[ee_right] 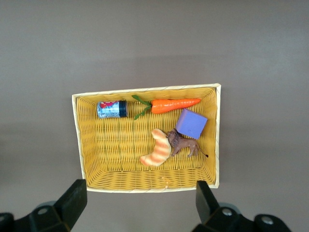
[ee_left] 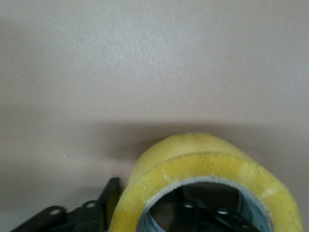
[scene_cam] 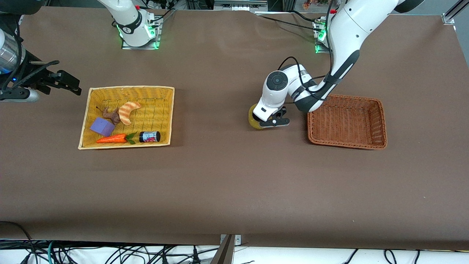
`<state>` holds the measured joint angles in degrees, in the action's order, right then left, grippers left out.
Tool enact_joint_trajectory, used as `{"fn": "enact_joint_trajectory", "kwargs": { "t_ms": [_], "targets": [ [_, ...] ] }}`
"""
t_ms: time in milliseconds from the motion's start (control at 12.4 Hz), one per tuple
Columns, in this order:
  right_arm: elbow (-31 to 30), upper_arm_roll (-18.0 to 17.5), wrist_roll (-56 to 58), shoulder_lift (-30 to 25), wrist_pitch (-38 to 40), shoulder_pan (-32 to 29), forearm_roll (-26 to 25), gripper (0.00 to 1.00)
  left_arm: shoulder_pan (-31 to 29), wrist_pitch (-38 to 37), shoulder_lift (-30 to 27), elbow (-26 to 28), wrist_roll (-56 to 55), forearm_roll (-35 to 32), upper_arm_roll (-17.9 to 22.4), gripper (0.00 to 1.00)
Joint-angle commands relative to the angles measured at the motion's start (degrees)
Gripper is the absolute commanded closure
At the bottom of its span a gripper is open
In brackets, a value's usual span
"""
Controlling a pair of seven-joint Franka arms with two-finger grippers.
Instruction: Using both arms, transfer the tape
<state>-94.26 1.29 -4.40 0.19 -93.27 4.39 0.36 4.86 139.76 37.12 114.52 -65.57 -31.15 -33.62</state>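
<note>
The tape (scene_cam: 253, 118), a yellowish ring with a grey-white core, lies flat on the table between the two baskets. It fills the lower part of the left wrist view (ee_left: 203, 164). My left gripper (scene_cam: 274, 121) is closing on its wall, with one finger (ee_left: 109, 195) outside the ring and the other inside the core; it also shows in the left wrist view (ee_left: 145, 208). My right gripper (scene_cam: 73, 85) is open and empty. It hangs high beside the yellow basket (scene_cam: 165, 110) at the right arm's end, and shows in its own wrist view (ee_right: 140, 205).
The yellow basket (ee_right: 77, 145) holds a small black jar (scene_cam: 149, 136), a carrot (scene_cam: 111, 139), a purple block (scene_cam: 102, 127), a croissant (scene_cam: 128, 111) and a brown toy animal (scene_cam: 111, 115). A brown wicker basket (scene_cam: 381, 124) stands beside the left gripper, toward the left arm's end.
</note>
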Motion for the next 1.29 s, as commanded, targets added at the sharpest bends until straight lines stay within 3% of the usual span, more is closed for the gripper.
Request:
{"fn": "enact_joint_trajectory", "kwargs": {
  "t_ms": [0, 242, 404, 484, 646, 807, 969, 1211],
  "targets": [
    [1.4, -0.3, 0.8, -0.5, 1.2, -0.7, -0.1, 0.00, -0.6, -0.5, -1.6, -0.1, -0.4, 2.3, -0.5, 1.00],
    [1.6, -0.5, 0.3, -0.2, 3.0, -0.6, 0.3, 0.00, -1.4, -6.6, -4.8, -1.4, 1.7, 3.7, -1.2, 1.00],
    [1.6, -0.5, 1.1, -0.1, 3.0, -0.6, 0.1, 0.00, -3.7, -19.7, -12.2, -4.2, 19.8, 14.1, -1.3, 1.00],
    [1.6, -0.5, 1.1, -0.1, 2.7, -0.4, 0.1, 0.00, -4.1, -26.6, -16.6, -6.1, 31.0, 19.9, 2.0, 1.00],
    [1.7, -0.5, 0.8, -0.1, 2.7, -0.3, 0.1, 0.00, -2.9, -32.6, -23.7, -6.7, 51.5, 24.2, 13.3, 1.00],
    [2.0, -0.9, 0.4, -0.1, 2.9, -0.2, 0.0, 0.00, -2.9, -33.4, -26.3, -4.8, 68.7, 24.8, 22.8, 1.00],
    [2.0, -0.9, 0.4, -0.1, 3.0, -0.1, 0.0, 0.00, -3.0, -31.8, -26.6, -2.5, 77.8, 24.8, 29.4, 1.00],
    [1.9, -0.9, 0.4, -0.2, 3.2, -0.1, 0.1, 0.00, -3.0, -16.9, -28.9, 10.0, 81.3, 24.7, 32.6, 1.00]
  ]
}}
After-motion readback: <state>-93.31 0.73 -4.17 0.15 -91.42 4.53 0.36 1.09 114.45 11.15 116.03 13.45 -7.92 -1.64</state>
